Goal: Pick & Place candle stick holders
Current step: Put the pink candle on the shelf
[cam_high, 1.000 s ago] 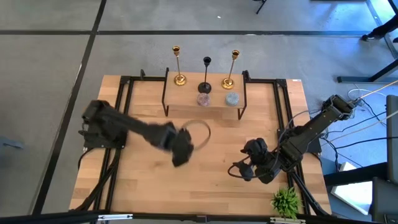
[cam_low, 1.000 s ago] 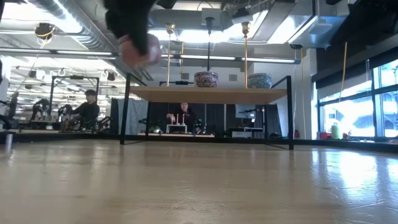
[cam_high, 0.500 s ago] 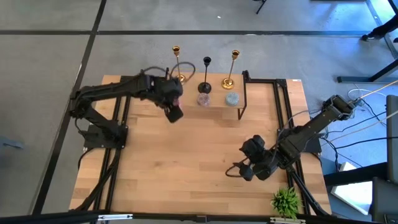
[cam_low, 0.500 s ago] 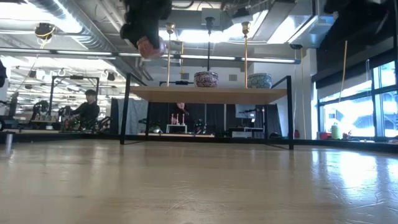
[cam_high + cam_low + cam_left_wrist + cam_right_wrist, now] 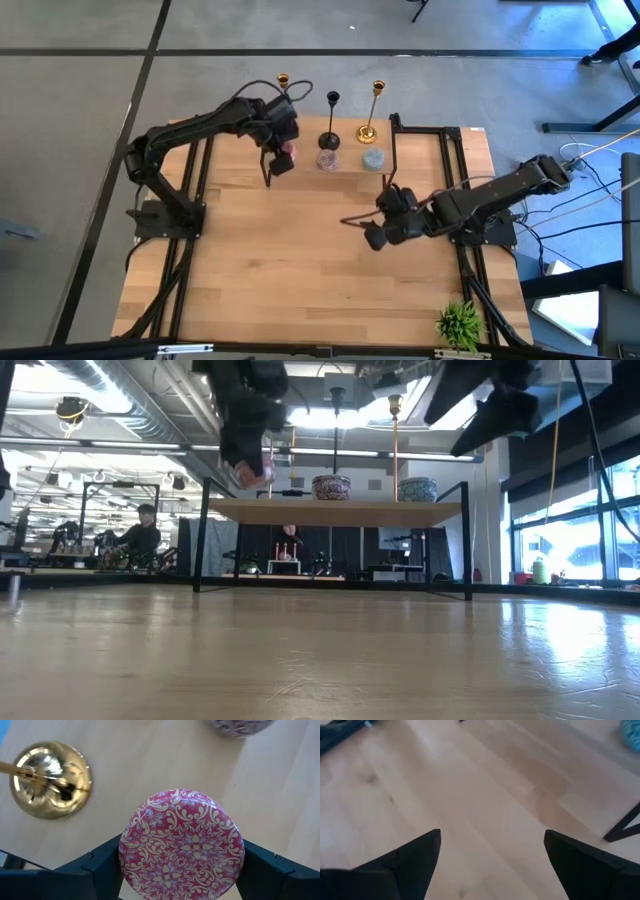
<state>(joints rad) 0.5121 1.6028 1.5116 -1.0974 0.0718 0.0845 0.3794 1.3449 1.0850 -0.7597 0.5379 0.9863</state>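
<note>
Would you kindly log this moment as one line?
left gripper: holding pink holder over shelf | right gripper: open, empty, above table

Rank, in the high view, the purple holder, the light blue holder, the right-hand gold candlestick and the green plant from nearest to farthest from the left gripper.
From the left gripper, shut on the pink holder:
1. Purple holder, just beside it on the shelf.
2. Light blue holder, further along.
3. Right-hand gold candlestick, behind the blue one; close to call.
4. Green plant, at the table's near right corner.

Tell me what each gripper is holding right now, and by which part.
The left gripper holds the pink holder by its round sides. The right gripper is open and empty.
</note>
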